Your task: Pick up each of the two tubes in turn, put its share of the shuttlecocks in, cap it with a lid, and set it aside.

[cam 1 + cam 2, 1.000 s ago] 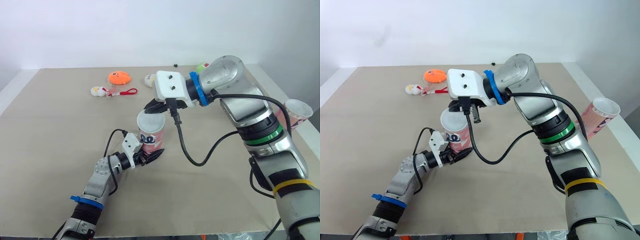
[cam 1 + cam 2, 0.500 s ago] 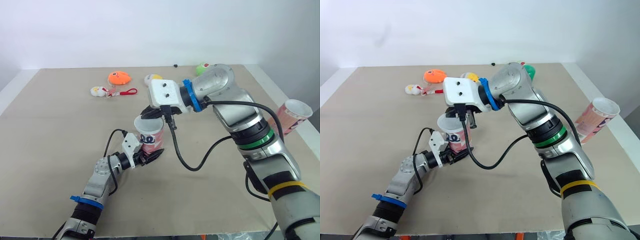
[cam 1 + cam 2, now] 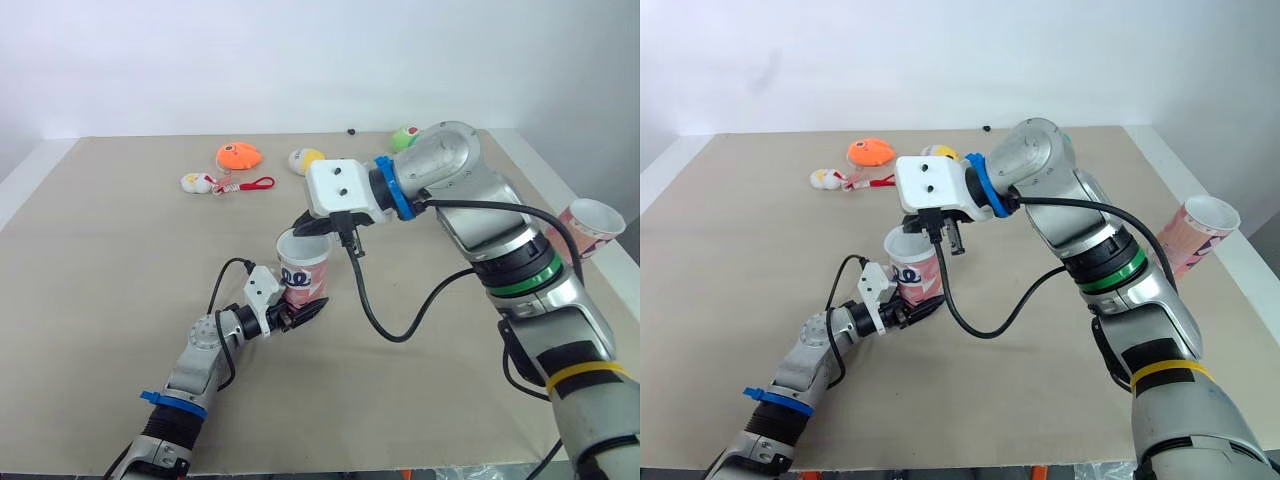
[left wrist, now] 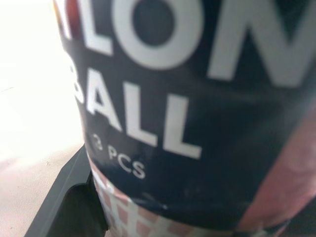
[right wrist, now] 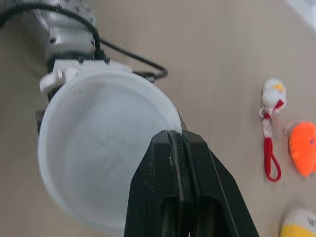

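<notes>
One wide beige table (image 3: pixel 100 300) carries everything. Over centre frame hangs the right gripper (image 5: pixel 171 139), black fingers pressed together with nothing visible between them, tips right at the rim of the tube (image 3: pixel 303 272). That tube stands upright, its mouth looking open and white inside, with no lid that I can make out. I'd say it's held steady so things can go in from above. Down low, the left gripper (image 3: pixel 304 308) is clamped on the tube's base, which leaves the mouth free. At the right edge of the frame the second tube (image 3: pixel 585 228) leans, well apart. Upper left lie an orange toy (image 3: pixel 238 155) and a small white figure on a red strap (image 3: pixel 200 182), with a yellow-and-white piece (image 3: pixel 305 160) nearer centre.
</notes>
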Controlling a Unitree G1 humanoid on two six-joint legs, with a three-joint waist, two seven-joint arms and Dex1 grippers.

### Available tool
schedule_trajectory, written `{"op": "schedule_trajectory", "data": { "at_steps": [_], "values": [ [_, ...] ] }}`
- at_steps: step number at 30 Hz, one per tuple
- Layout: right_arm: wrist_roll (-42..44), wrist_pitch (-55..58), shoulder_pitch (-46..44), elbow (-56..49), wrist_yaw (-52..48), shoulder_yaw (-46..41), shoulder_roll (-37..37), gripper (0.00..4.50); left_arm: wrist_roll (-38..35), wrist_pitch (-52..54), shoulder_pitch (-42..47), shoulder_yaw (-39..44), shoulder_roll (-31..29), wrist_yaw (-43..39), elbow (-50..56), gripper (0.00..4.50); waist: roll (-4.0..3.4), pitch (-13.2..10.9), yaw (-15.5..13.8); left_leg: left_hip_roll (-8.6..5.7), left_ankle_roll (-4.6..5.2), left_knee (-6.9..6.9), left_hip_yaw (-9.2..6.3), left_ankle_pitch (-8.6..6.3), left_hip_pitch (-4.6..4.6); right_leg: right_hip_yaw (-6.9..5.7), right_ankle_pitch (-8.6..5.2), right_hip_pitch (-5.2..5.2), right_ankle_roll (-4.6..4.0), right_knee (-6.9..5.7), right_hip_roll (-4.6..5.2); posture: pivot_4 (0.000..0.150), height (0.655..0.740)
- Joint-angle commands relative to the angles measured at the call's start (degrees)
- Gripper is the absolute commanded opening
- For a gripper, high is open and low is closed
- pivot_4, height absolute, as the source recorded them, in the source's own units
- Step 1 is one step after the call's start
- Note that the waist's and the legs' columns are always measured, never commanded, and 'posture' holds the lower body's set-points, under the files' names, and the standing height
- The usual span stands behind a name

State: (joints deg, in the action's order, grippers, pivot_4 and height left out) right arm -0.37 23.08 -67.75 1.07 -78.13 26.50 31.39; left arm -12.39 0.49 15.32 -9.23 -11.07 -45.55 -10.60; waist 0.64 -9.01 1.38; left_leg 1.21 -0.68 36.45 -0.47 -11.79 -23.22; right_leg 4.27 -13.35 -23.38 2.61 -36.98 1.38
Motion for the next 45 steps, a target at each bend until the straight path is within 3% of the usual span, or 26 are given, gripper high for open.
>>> {"op": "schedule_trajectory", "data": {
  "at_steps": [1,16,45],
  "values": [
    [-1.0,-1.1,-2.2,0.6,-0.6,0.2,-0.3,0.09,2.4,3.3,-2.2,-2.6,-0.9,-0.3,-4.6,3.02,0.01,0.0,0.0,0.00,0.00,0.00,-0.01,0.00,0.00,-0.01,0.00,0.00,-0.01,0.00,0.00,0.150,0.7400],
    [-2.9,-3.4,-1.5,4.4,0.9,0.5,-4.3,0.09,2.5,3.3,-2.7,-2.8,-0.7,0.1,-4.2,3.02,0.01,0.0,0.0,0.01,-0.01,-0.01,-0.03,0.00,0.01,-0.05,-0.01,0.02,-0.04,0.00,0.01,0.150,0.7400],
    [-3.0,-1.6,13.6,-6.3,11.5,-1.4,-6.9,0.09,2.4,3.6,-3.3,-3.2,-0.6,-0.3,-3.9,3.02,0.24,0.6,0.1,0.11,-0.07,-0.15,-0.03,-0.05,0.15,-0.15,-0.11,0.02,-0.20,0.00,-0.01,0.150,0.7400]
  ]
}}
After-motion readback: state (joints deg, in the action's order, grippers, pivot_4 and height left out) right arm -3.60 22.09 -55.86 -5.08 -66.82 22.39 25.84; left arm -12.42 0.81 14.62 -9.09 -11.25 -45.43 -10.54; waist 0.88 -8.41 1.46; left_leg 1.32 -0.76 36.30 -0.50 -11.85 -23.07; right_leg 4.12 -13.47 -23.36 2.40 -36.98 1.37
